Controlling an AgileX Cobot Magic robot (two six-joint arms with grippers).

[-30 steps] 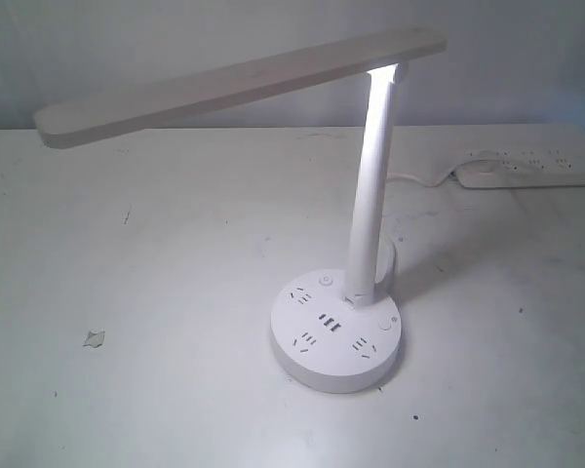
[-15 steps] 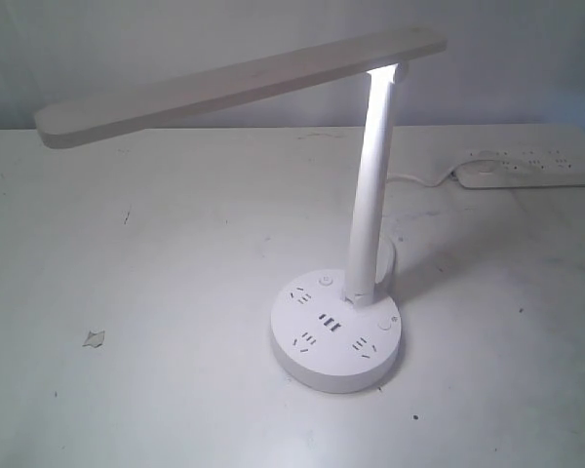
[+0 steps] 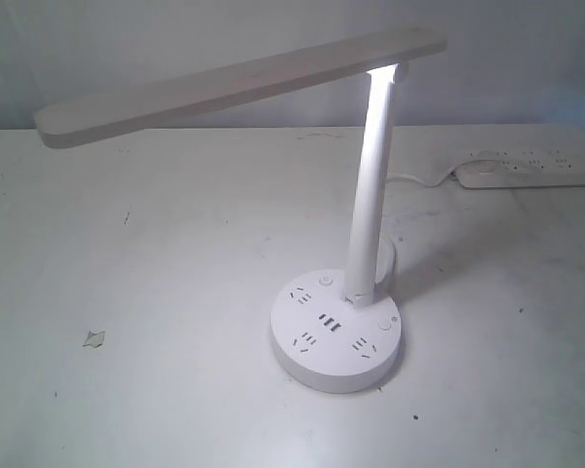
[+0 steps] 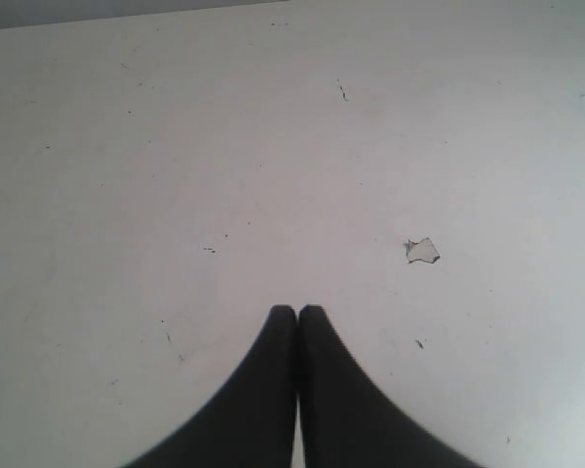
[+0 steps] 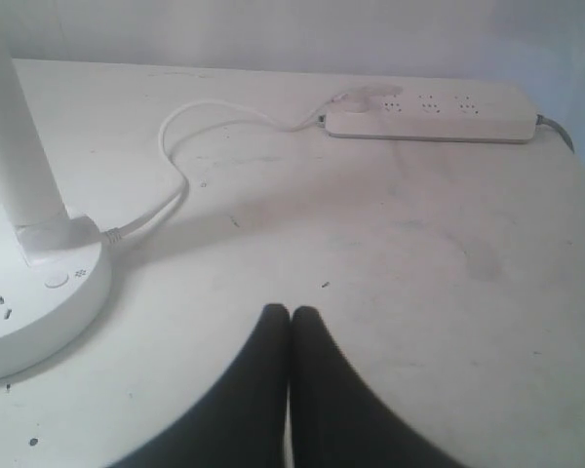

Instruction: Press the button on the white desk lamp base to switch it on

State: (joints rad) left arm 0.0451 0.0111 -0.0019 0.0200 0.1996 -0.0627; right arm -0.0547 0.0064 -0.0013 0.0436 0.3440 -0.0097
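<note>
The white desk lamp base [image 3: 334, 336] stands right of centre on the table, its slim pole [image 3: 370, 185] brightly lit under the long lamp head [image 3: 234, 86]. Two small round buttons sit on the disc, one at the back left [image 3: 325, 281] and one at the right [image 3: 383, 323]; I cannot tell which carries the dot. The right wrist view shows the base [image 5: 39, 302] and one button [image 5: 56, 281]. My right gripper [image 5: 291, 314] is shut and empty, apart from the base. My left gripper [image 4: 297, 312] is shut over bare table. Neither gripper shows in the exterior view.
A long white power strip [image 3: 531, 169] lies at the back right, also seen in the right wrist view [image 5: 429, 114]. The lamp's cable [image 5: 175, 166] loops from it to the base. A small paper scrap [image 3: 94, 338] lies front left, near my left gripper [image 4: 421, 251].
</note>
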